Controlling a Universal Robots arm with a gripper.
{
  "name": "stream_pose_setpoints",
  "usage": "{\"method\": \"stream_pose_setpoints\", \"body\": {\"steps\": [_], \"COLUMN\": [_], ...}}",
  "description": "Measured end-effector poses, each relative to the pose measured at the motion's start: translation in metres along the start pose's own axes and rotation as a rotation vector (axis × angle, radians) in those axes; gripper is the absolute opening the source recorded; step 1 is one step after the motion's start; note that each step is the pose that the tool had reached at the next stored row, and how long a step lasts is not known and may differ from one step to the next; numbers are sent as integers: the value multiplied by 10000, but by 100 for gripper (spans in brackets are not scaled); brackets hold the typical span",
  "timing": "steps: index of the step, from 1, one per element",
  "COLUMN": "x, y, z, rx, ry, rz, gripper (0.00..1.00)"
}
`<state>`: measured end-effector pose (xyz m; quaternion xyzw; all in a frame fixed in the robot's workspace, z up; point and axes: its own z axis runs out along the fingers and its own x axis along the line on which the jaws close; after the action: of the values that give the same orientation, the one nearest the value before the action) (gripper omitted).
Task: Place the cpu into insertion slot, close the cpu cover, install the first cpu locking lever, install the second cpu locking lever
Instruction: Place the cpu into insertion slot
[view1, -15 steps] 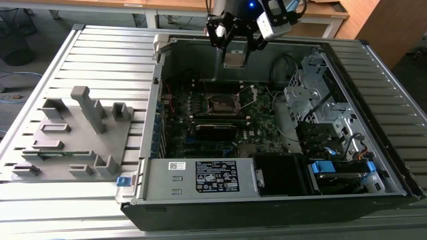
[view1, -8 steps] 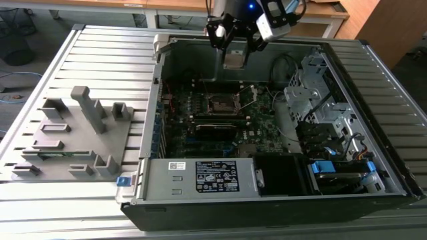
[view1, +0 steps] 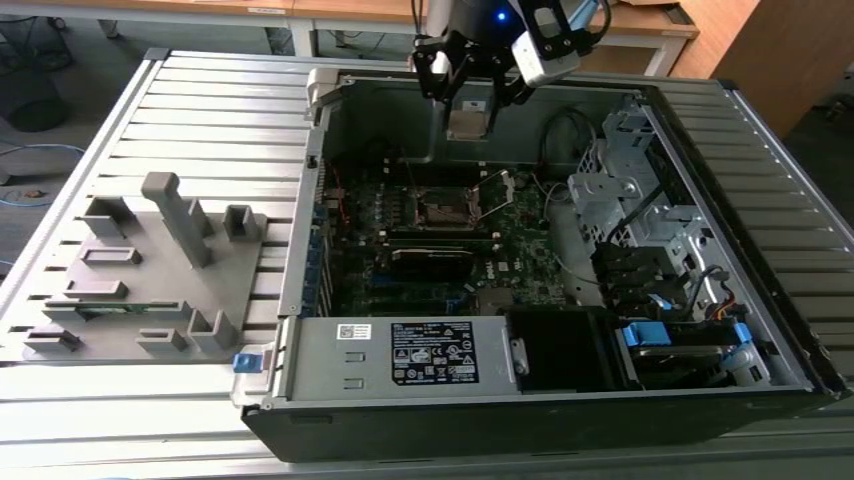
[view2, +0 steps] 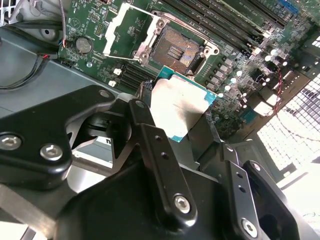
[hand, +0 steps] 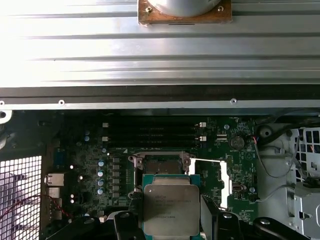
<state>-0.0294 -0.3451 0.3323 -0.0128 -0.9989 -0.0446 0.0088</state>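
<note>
Currently the hand (view1: 471, 105) is clamping the cpu (hand: 171, 209) by its edges, holding it aloft near the slot (view2: 176, 49); the cover (hand: 225, 180) is standing open.

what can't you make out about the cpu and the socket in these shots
- cpu underside: faces away in both wrist views, and its side edges sit behind the gripper.
- insertion slot: the near part is hidden behind the cpu in the first wrist view.
- Its contacts: too small to make out in the exterior view.
</note>
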Motion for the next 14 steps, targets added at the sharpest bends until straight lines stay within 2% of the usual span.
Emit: {"method": "stream_pose_setpoints", "body": {"steps": [14], "x": [-1], "y": [-3], "z": [28], "rx": [0], "ry": [0], "rz": [0], "gripper": [54]}}
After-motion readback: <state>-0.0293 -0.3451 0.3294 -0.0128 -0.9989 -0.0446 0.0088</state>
